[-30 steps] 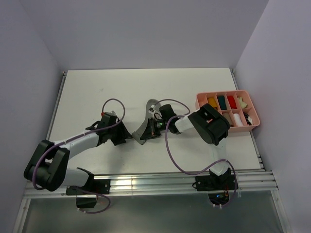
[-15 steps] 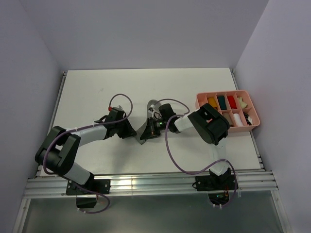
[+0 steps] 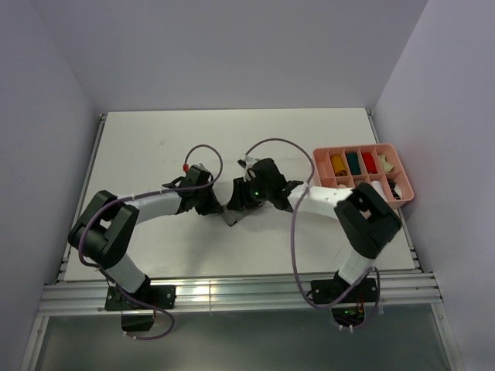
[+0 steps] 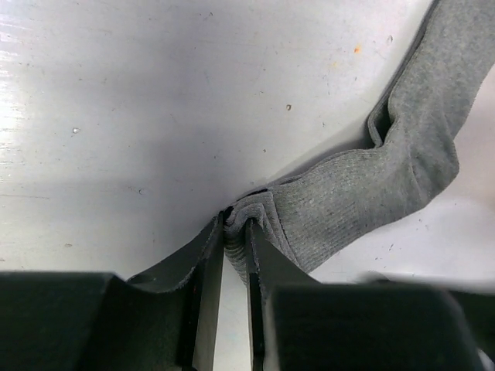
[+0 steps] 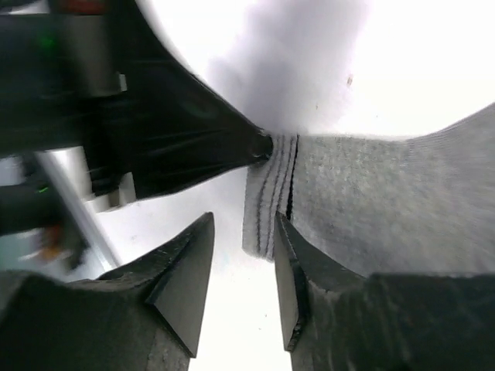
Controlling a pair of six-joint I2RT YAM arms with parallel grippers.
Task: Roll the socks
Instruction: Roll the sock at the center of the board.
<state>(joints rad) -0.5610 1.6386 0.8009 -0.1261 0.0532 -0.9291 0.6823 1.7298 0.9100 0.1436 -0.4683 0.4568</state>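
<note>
1. Top view: the grey sock [image 3: 230,216] lies mid-table [image 3: 155,147] between the left gripper [image 3: 217,205] and the right gripper [image 3: 241,199]. A pink tray [image 3: 407,185] sits at 3 o'clock, and plain walls [image 3: 232,54] close in round the table
2. Left wrist: the jaws are nipped together on a cuff fold. The knit looks light, limp and stretchy
3. Right wrist: the jaws stand apart astride the striped cuff edge at 12 o'clock, unclamped. That doubled cuff seems the firmest hold

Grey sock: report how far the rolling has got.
Done: nothing rolled; the grey sock lies unrolled. In hand: the left gripper pinches its striped cuff, and the right gripper is open at the same cuff. Left: the whole roll.
</note>
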